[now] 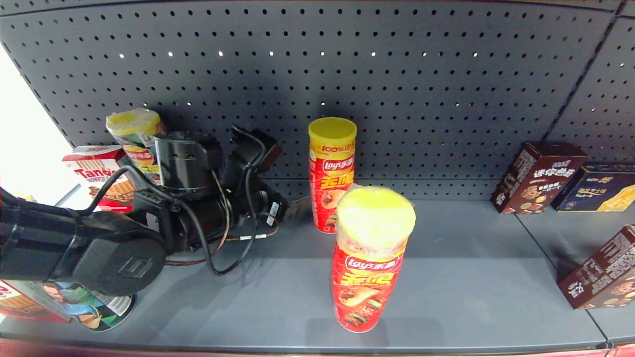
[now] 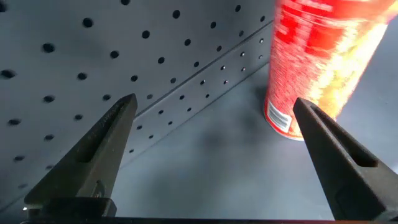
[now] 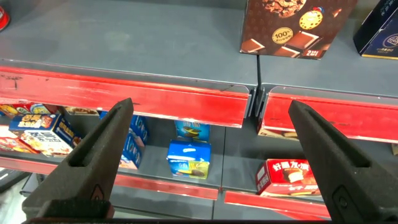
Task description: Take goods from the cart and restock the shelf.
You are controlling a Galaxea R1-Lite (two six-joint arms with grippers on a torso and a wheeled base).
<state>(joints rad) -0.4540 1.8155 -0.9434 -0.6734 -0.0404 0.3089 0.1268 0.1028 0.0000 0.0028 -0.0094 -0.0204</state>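
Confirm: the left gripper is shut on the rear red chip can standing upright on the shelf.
Not shut: the left wrist view shows the left gripper open and empty. The rear red chip can stands upright on the shelf, beyond it.

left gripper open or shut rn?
Open. The left gripper has its black fingers spread wide, grey shelf floor between them, nothing held.
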